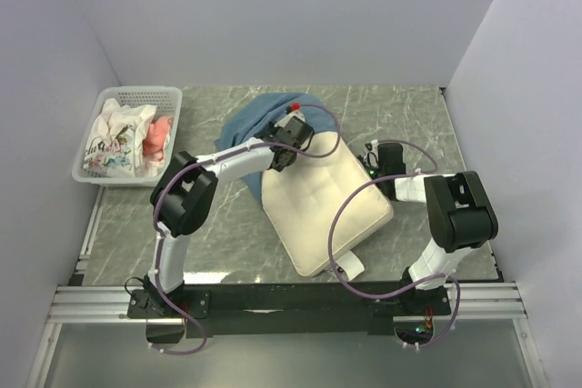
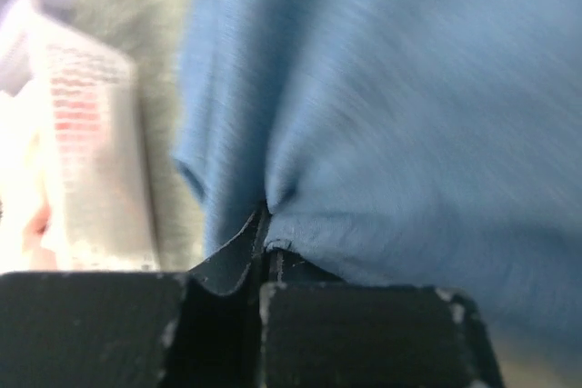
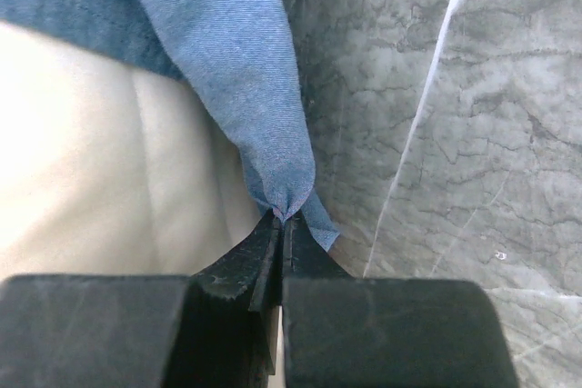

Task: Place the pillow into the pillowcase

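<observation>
My left gripper (image 2: 264, 241) is clamped tight on a fold of the pillowcase (image 2: 409, 115), with blue cloth bunching right at the tips. The right gripper (image 3: 284, 223) is closed too, pinching a narrow corner of the same cloth just beside the pillow (image 1: 327, 211), over the table (image 3: 473, 134). From the top view I see the pillow lying plain face up, tilted across the middle of the table. The case is heaped at its far end and overlaps that edge; I can't tell whether any of the pillow is inside. A basket (image 1: 171, 106) of cloths (image 1: 118, 138) sits far left.
</observation>
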Controlling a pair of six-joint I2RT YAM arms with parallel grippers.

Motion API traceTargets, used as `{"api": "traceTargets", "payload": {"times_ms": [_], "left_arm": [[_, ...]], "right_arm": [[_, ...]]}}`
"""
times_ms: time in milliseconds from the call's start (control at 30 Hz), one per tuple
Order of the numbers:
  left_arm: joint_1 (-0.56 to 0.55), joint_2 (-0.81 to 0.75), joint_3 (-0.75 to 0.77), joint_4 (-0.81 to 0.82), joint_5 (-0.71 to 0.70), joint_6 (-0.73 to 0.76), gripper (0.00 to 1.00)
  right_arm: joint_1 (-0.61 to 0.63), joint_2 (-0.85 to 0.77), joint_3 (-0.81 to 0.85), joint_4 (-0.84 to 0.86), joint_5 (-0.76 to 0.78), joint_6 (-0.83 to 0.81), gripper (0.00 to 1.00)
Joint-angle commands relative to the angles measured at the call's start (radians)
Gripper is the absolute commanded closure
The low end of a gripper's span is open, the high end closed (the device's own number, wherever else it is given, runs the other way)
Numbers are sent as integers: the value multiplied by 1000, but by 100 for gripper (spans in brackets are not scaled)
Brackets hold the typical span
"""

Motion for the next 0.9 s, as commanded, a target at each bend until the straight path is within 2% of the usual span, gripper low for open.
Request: {"api": "traceTargets", "payload": {"times_ms": [0,200,267,433,467,633,667,733,767,867], "left_arm": [[-143,-146,4,-153,249,-81,99],[-324,-320,-85,-173,568,-124,99],[-340,-352,-110,-147,694,-151,98],[-375,-400,-209,58,1013,-262,99],[-386,-396,-222,90,1035,-298,99],[-409,-307,-272,221,1024,-435,99],[-409,-294,-281,268,991,-485,99],[-401,-250,-282,261,886,-551,99],[-387,-228,-268,191,737,-625,99],[-253,-144,-261,170,771,-747,99]], "right_arm": [[-4,-13,37,51,-24,23,100],[-3,19,71,63,-21,49,100],[0,29,80,55,-17,55,100],[47,46,143,43,14,90,100],[61,52,157,35,22,92,100],[130,68,224,-44,80,46,100],[138,73,226,-41,75,44,100],[152,98,243,-64,65,11,100],[161,104,252,-84,74,-6,100],[161,111,272,-132,78,-60,100]]}}
